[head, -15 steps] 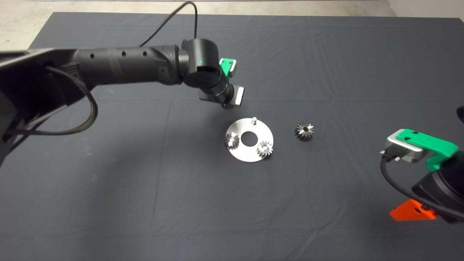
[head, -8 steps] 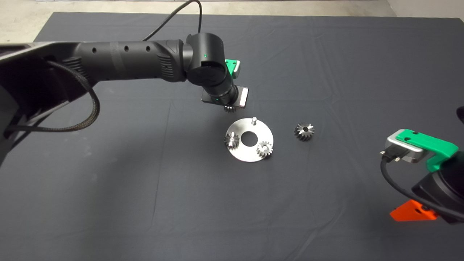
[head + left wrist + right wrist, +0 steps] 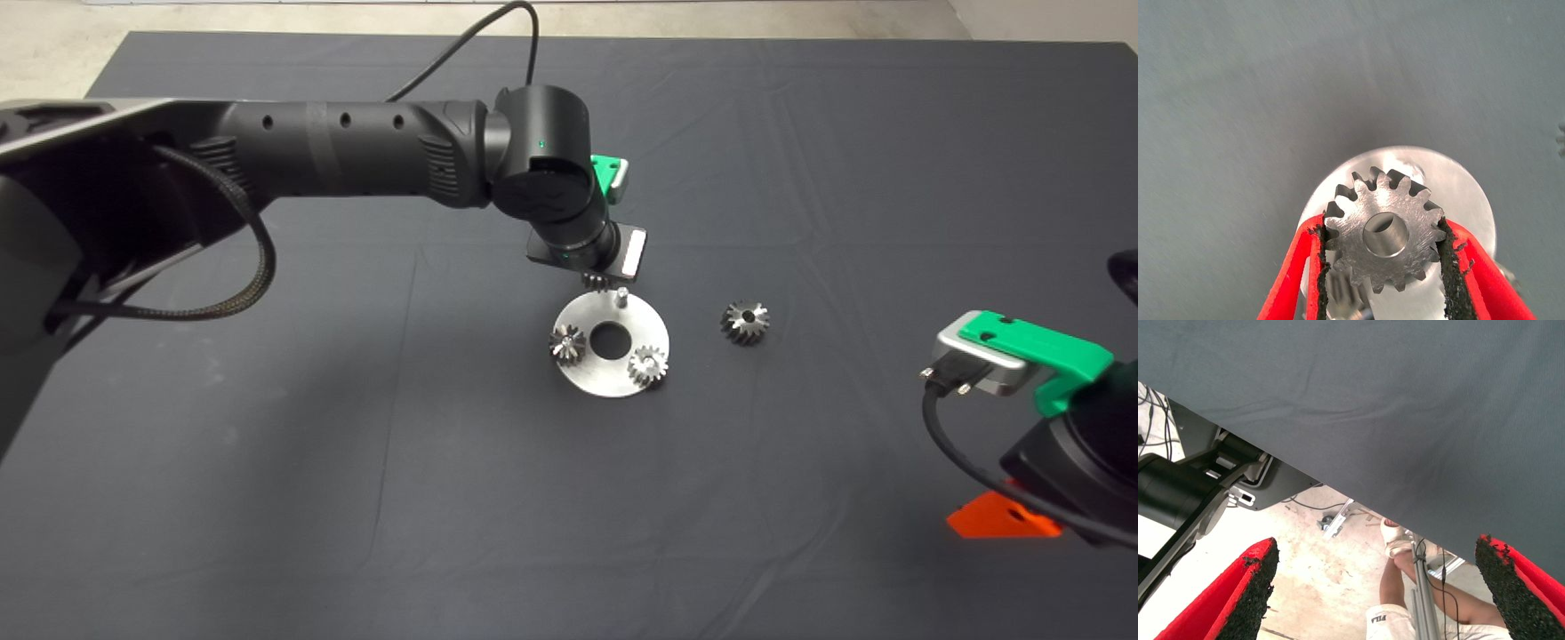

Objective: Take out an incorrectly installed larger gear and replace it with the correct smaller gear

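My left gripper (image 3: 1381, 230) is shut on the smaller gear (image 3: 1386, 237), a bright silver spur gear with a round bore, gripped by its teeth on both sides. In the head view this gear (image 3: 597, 283) hangs just above the far edge of the round metal plate (image 3: 605, 378), close beside the bare peg (image 3: 623, 294). Two other small gears (image 3: 566, 342) (image 3: 647, 363) sit on the plate. The larger gear (image 3: 745, 321), darker and tapered, lies on the mat to the right of the plate. My right gripper (image 3: 1375, 547) is open and holds nothing, parked at the lower right.
The plate (image 3: 1465, 193) has a round centre hole (image 3: 610, 340). The right wrist view looks past the mat's edge (image 3: 1338, 487) to the floor, where a person's leg and shoe (image 3: 1395, 540) show. The dark mat (image 3: 356, 444) surrounds the plate.
My left arm has moved right and toward the plate with the smaller gear in it, from behind the plate to beside the bare peg. The right arm shifted slightly.
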Available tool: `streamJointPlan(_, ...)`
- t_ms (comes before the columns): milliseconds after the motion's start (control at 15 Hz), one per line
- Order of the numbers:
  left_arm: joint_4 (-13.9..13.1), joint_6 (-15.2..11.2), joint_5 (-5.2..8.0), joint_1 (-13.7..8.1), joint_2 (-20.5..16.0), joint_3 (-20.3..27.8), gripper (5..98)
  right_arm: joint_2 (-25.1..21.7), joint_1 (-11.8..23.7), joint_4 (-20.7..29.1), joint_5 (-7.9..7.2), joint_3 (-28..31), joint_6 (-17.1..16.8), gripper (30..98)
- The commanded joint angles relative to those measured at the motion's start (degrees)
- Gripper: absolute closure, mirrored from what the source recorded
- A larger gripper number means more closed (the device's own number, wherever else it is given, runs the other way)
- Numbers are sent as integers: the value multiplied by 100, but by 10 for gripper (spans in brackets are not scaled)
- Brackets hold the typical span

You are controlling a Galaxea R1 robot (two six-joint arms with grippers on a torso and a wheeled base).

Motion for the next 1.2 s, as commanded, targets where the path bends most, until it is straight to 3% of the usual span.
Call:
streamJointPlan(0, -64, -22, -34, -165, 20, 224, 710, 108, 208, 291, -630, 56, 40, 502)
streamJointPlan(1133, -55, 34, -77, -165, 327, -224, 710, 126, 208, 291, -621, 61, 40, 502)
